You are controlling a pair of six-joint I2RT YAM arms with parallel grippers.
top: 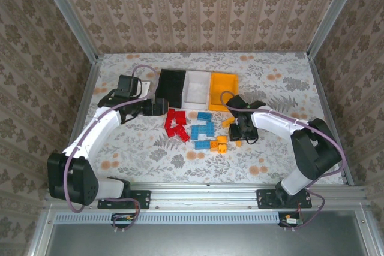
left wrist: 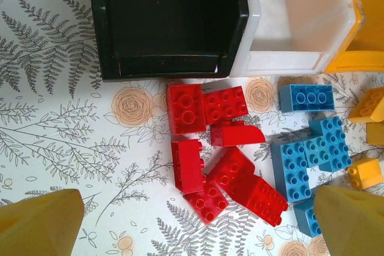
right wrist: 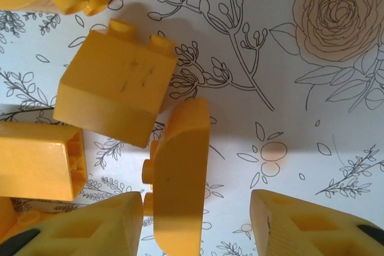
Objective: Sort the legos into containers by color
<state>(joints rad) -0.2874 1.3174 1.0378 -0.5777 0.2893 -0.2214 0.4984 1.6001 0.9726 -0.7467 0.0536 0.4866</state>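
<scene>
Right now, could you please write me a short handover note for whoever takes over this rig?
Left gripper: open, empty, above the red legos before the black bin.
Right gripper: open, straddling one yellow brick, not clamped.
Blue legos and other yellow legos lie loose on the table.
Done: nothing; the black bin, white bin and orange bin look empty.
Left: sort everything.

Bright, even light; soft shadows; wrist close-ups perhaps slightly blurred near edges.
</scene>
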